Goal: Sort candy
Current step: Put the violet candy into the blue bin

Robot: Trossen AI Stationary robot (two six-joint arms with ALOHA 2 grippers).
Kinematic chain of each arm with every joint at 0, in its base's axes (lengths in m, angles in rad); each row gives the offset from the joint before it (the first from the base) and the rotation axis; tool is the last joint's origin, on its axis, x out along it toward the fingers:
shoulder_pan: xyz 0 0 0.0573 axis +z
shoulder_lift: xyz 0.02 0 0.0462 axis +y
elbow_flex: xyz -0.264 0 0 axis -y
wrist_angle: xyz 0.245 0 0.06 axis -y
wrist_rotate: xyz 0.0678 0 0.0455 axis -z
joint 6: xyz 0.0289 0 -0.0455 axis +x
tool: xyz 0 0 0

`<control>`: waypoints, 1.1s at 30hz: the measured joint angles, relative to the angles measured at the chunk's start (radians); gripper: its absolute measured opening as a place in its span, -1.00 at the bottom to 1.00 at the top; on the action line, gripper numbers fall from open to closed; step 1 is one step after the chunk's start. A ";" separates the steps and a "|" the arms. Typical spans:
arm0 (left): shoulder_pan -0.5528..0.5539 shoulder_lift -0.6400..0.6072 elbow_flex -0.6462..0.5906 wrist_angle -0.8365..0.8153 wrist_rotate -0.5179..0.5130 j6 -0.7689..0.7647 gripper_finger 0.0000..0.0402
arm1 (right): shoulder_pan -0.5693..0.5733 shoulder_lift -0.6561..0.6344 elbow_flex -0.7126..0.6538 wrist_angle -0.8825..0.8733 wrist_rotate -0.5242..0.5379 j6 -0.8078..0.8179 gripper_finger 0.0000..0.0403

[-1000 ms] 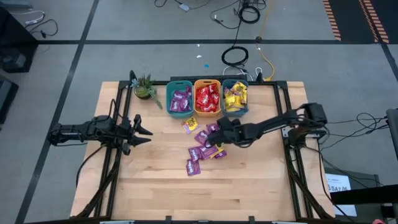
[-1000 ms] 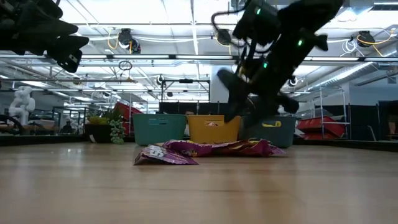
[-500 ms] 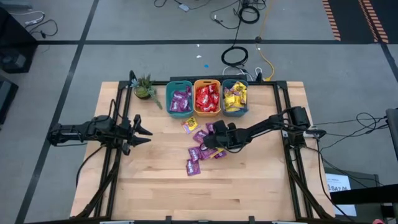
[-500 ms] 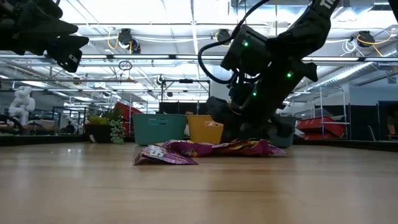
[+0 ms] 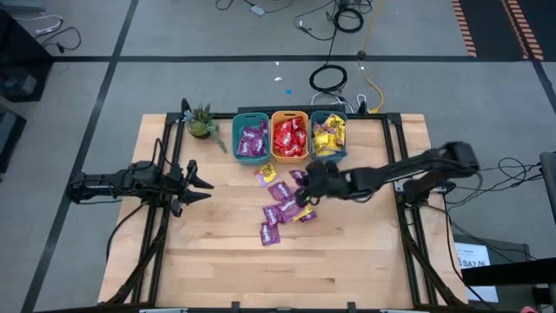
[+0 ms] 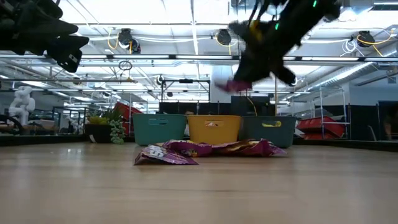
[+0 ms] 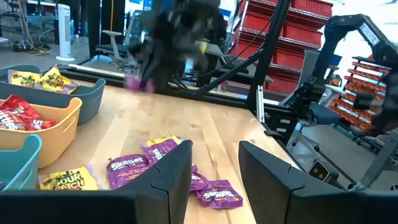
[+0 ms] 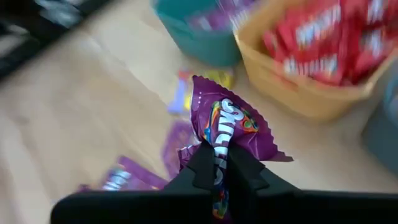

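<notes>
My right gripper (image 5: pixel 306 186) hangs above the loose candy, shut on a purple candy packet (image 8: pixel 233 124); the low view shows it high over the table (image 6: pixel 236 84). Several purple and yellow candy packets (image 5: pixel 280 207) lie flat on the wood in front of three bins. The left teal bin (image 5: pixel 252 139) holds purple packets, the orange bin (image 5: pixel 289 137) red ones, the right teal bin (image 5: pixel 328 136) yellow ones. My left gripper (image 5: pixel 201 185) waits open at the table's left, pointing level toward the candy (image 7: pixel 214 167). My right gripper pinches the purple packet between its two fingers (image 8: pixel 205 163), on the packet's flat faces near one end (image 8: pixel 219 138). The fingers slant down from the table's right side. The rest of the packet sticks out past the fingertips, lifted clear of the table and of the other packets.
A small potted plant (image 5: pixel 202 123) stands at the far left, beside the bins. Bare wood lies on the near half of the table (image 5: pixel 278 269). Dark frame rails (image 5: pixel 401 217) run along the table's left and right sides.
My right gripper dropped onto the loose pile, took hold of a purple packet, then rose with it and drew slightly toward the table's right edge. The packet is now lifted clear; the other packets lie where they were.
</notes>
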 joint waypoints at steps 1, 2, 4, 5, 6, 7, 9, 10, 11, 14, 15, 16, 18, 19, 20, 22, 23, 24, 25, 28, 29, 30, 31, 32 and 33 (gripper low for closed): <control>0.000 0.000 0.000 0.000 0.000 0.000 -0.29 | -0.004 -0.031 0.014 -0.001 0.006 -0.035 -0.98; 0.000 0.000 0.000 0.000 0.000 0.000 -0.29 | -0.011 -0.057 0.036 0.008 0.007 -0.072 -0.98; 0.000 0.000 0.000 0.000 0.000 0.000 -0.29 | -0.033 -0.088 0.089 0.014 0.016 -0.153 -0.98; 0.000 0.000 0.000 0.000 0.000 0.000 -0.29 | -0.046 -0.093 0.123 0.011 0.016 -0.197 -0.98; 0.000 0.000 0.000 0.000 0.000 0.000 -0.29 | -0.060 -0.089 0.164 0.010 0.016 -0.241 -0.98; 0.000 0.000 0.000 0.001 0.000 0.000 -0.29 | -0.077 -0.077 0.210 0.009 0.015 -0.280 -0.98; 0.000 0.000 0.000 0.000 0.000 0.000 -0.29 | -0.115 -0.038 0.314 0.013 0.011 -0.357 -0.98; 0.000 0.000 0.000 0.001 0.000 0.000 -0.29 | -0.137 -0.009 0.371 0.017 -0.004 -0.404 -0.98; 0.000 0.000 0.000 0.002 0.000 0.000 -0.29 | -0.159 0.024 0.430 0.020 -0.027 -0.451 -0.97; 0.000 0.000 0.000 0.001 0.000 0.000 -0.29 | -0.224 0.163 0.614 0.016 -0.129 -0.558 -0.95; 0.000 0.000 0.000 0.000 0.000 0.000 -0.29 | -0.242 0.217 0.678 0.006 -0.149 -0.577 -0.95; 0.000 0.000 0.000 0.000 0.000 0.000 -0.29 | -0.259 0.269 0.741 -0.014 -0.161 -0.595 -0.95; 0.000 0.000 0.000 0.000 0.000 0.000 -0.29 | -0.285 0.374 0.874 -0.058 -0.168 -0.622 -0.94; 0.000 0.000 0.000 0.000 0.000 0.000 -0.29 | -0.296 0.424 0.934 -0.092 -0.168 -0.627 -0.94; 0.000 0.000 0.000 0.001 0.000 0.000 -0.29 | -0.306 0.470 0.994 -0.124 -0.168 -0.626 -0.93; 0.000 0.000 0.000 0.000 0.000 0.000 -0.29 | -0.323 0.559 1.099 -0.194 -0.168 -0.615 -0.89; 0.000 0.000 0.000 0.000 0.000 0.000 -0.29 | -0.329 0.596 1.142 -0.236 -0.168 -0.604 -0.86; 0.000 0.000 0.000 0.000 0.000 0.000 -0.29 | -0.335 0.634 1.181 -0.274 -0.167 -0.596 -0.82; 0.000 0.000 0.000 0.000 0.000 0.000 -0.29 | -0.341 0.665 1.211 -0.314 -0.167 -0.584 -0.77; 0.000 0.000 0.000 0.000 0.000 0.000 -0.29 | -0.354 0.731 1.249 -0.413 -0.168 -0.524 -0.60; 0.000 0.000 0.000 0.001 0.000 0.000 -0.29 | -0.357 0.747 1.250 -0.442 -0.168 -0.505 -0.54; 0.000 0.000 0.000 0.001 0.000 0.000 -0.29 | -0.360 0.760 1.250 -0.467 -0.169 -0.487 -0.48; 0.000 0.000 0.000 0.000 0.000 0.000 -0.29 | -0.362 0.771 1.250 -0.489 -0.171 -0.470 -0.42; 0.000 0.000 0.000 0.000 0.000 0.000 -0.29 | -0.365 0.784 1.250 -0.507 -0.182 -0.459 -0.36; 0.000 0.000 0.000 0.001 0.000 0.000 -0.29 | -0.368 0.792 1.250 -0.517 -0.208 -0.454 -0.30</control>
